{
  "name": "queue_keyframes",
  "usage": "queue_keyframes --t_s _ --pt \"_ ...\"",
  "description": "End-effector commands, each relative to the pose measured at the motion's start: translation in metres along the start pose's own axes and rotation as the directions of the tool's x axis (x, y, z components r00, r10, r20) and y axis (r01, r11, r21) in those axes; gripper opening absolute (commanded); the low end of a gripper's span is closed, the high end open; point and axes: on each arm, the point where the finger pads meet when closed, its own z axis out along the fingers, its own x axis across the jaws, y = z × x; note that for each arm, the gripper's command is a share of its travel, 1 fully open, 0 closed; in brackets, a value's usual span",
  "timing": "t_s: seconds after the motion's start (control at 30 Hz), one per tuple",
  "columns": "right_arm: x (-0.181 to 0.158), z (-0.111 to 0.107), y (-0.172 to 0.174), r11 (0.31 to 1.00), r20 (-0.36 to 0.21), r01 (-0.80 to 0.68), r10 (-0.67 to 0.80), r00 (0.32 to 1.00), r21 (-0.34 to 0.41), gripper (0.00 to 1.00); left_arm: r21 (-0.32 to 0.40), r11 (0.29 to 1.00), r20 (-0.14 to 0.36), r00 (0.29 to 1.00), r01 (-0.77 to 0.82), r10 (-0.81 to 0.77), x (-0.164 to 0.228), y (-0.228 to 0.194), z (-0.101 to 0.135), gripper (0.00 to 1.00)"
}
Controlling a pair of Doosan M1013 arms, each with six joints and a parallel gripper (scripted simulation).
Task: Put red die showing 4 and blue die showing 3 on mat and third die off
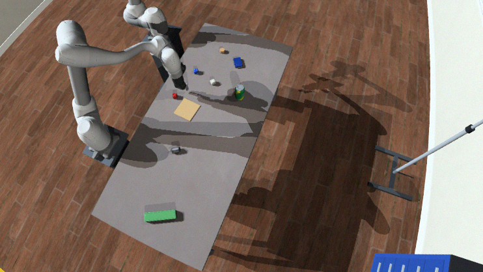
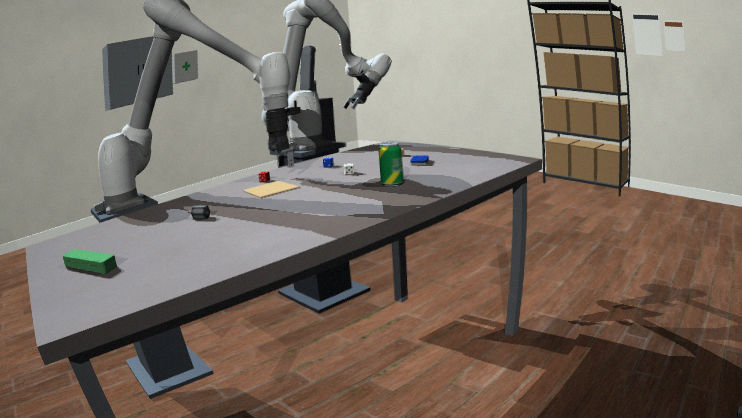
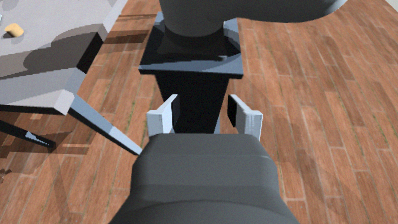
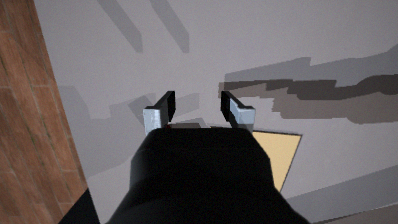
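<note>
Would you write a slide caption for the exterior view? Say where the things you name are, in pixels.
Right gripper [image 2: 285, 158] [image 4: 199, 107], open above the table [image 2: 171, 249] [image 4: 200, 30]; red die [image 2: 263, 177] beside the mat [image 2: 271, 189] [image 4: 280, 152].
</note>
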Motion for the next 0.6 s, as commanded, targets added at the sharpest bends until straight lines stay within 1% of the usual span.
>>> queue_keyframes --t_s 0.0,0.23,0.3,0.57 --pt "0.02 -0.001 -0.02 1.0 0.0 0.0 0.0 1.0 0.001 1.0 -0.001 1.0 0.0 1.0 0.0 0.0 0.0 0.0 -0.001 1.0" --pt "0.067 -0.001 -0.066 1.0 0.0 0.0 0.0 1.0 0.001 1.0 -0.001 1.0 0.0 1.0 0.0 0.0 0.0 0.0 -0.001 1.0" --pt "0.067 -0.001 -0.066 1.0 0.0 0.0 0.0 1.0 0.001 1.0 -0.001 1.0 0.0 1.0 0.0 0.0 0.0 0.0 -0.001 1.0" --pt "0.115 -0.001 -0.114 1.0 0.0 0.0 0.0 1.0 0.001 1.0 -0.001 1.0 0.0 1.0 0.0 0.0 0.0 0.0 -0.001 1.0"
